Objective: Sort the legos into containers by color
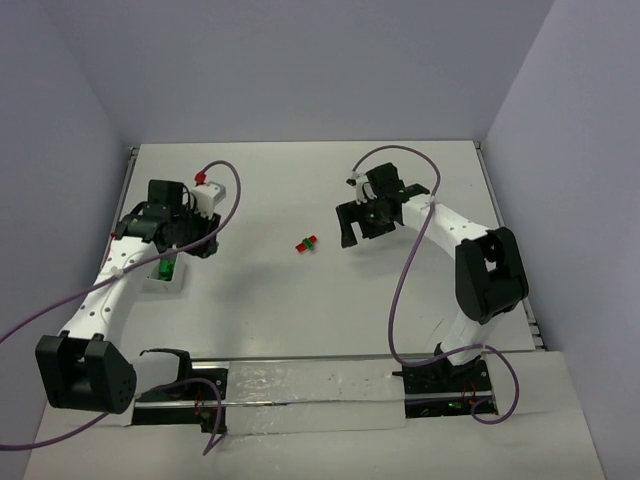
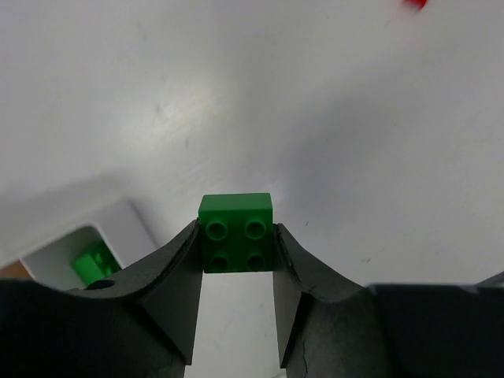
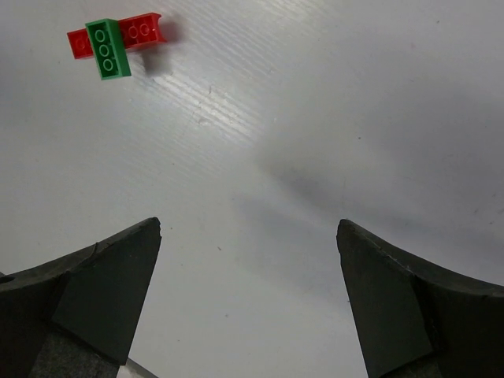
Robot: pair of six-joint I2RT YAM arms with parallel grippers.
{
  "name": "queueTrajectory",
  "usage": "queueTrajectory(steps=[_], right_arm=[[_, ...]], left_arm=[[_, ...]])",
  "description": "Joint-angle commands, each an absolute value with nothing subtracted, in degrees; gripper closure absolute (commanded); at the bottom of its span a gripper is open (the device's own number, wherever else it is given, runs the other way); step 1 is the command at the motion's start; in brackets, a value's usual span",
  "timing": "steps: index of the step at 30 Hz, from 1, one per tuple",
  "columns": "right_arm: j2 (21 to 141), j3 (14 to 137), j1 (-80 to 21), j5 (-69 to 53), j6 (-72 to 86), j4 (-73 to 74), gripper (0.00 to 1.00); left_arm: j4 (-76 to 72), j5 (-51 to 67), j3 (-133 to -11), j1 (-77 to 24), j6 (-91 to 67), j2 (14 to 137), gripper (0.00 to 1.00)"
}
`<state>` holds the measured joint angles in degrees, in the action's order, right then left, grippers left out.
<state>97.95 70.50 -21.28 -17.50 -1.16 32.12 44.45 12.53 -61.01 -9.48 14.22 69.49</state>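
Pinched between the fingers (image 2: 169, 272) of my left gripper (image 2: 236, 246), which is closed partway, sits a green brick (image 2: 235, 224), studs facing the wrist camera. Only that view shows it. Below left, a container (image 2: 130, 224) near the tabletop's (image 1: 300, 180) left edge holds another green piece (image 2: 93, 266). My right gripper (image 3: 248, 230) is spread wide, holding nothing. Its camera shows a green bar (image 3: 108, 49) crossing a red bar (image 3: 146, 31). From above they are mere specks mid-tabletop.
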Motion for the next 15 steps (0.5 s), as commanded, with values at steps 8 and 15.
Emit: queueTrajectory(steps=[8,15], right_arm=[[96.88,72.69,-22.08,-17.58,-1.93,30.83,0.0],[97.36,72.86,-22.06,-17.84,-1.78,30.67,0.0]], left_arm=[[46.71,-2.94,-59.92,4.15,16.98,72.05,1.0],[43.33,-9.43,-58.16,5.43,17.75,73.79,0.94]])
